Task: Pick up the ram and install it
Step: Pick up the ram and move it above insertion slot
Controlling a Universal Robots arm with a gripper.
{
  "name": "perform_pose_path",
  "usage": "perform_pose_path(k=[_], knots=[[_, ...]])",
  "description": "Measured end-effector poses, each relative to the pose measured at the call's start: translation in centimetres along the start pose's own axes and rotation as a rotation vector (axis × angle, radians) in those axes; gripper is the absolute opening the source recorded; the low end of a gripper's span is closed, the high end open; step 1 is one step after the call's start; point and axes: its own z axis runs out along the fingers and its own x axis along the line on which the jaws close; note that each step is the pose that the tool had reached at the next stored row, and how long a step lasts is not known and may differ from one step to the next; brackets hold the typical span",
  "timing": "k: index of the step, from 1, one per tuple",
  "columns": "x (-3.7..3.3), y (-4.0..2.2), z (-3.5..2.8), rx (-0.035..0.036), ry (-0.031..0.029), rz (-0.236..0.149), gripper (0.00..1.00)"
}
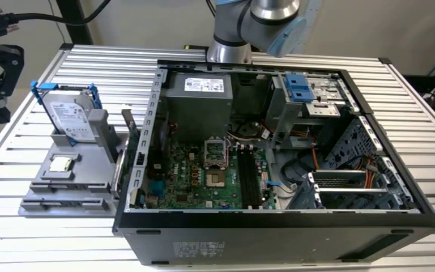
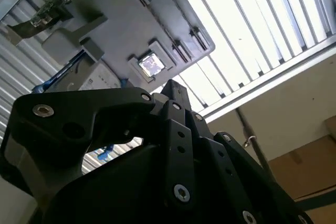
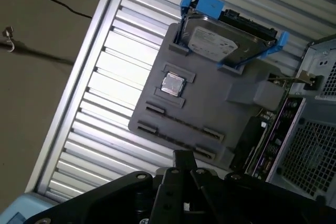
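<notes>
Gripper (image 3: 184, 157): its black body sits closest to the lens in both wrist views. It hangs over the slatted table (image 3: 113, 72), off the edge of the grey fixture (image 3: 210, 103) on the side away from the computer case (image 1: 278, 221), and is apart from the fixture. Released or clenched: clenched.

Ram (image 3: 251, 141): dark narrow sticks held in the slots at the fixture's end opposite the hard drive. Well apart from the gripper. Not yet installed.

On the fixture:
- The hard drive (image 3: 226, 43) in its blue frame leans upright at one end.
- The processor chip (image 3: 172, 84) lies flat in a square recess near the middle.
- Short slots line the end opposite the drive.

The case lies open-side up, just beside the fixture. The black memory slots (image 1: 249, 177) run along the motherboard (image 1: 195, 175), on the far side of the case wall from the fixture.
</notes>
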Motion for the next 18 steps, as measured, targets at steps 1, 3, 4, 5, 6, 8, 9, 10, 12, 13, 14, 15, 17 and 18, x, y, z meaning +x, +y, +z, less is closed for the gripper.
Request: perform_pose_path(k=[1,3,4,5,6,8,9,10,12,13,14,15,17,18], knots=[[0.0,0.0,0.0,-0.0003,0.0007,-0.015,0.0],[-0.01,-0.01,0.0,-0.0008,0.0022,-0.046,0.0],[-0.03,-0.01,0.0,-0.0011,0.0029,-0.059,0.0],[-0.03,-0.02,0.0,-0.0013,0.0035,-0.07,0.0],[-0.03,-0.02,-0.01,-0.0014,0.0039,-0.078,0.0],[-0.03,-0.01,0.0,-0.0016,0.0041,-0.085,0.0],[-0.03,-0.02,0.0,-0.0016,0.0041,-0.085,0.0],[-0.04,-0.02,0.0,-0.0016,0.0041,-0.086,0.0],[-0.04,-0.02,0.0,-0.0016,0.0042,-0.086,0.0],[-0.04,-0.02,0.0,-0.0016,0.0042,-0.086,0.0],[-0.04,-0.02,0.0,-0.0016,0.0044,-0.089,0.0],[-0.05,-0.02,0.0,-0.0018,0.0046,-0.094,0.0],[-0.08,-0.03,0.01,-0.0022,0.0055,-0.115,0.0],[-0.09,-0.04,0.0,-0.0023,0.0061,-0.125,0.0]])
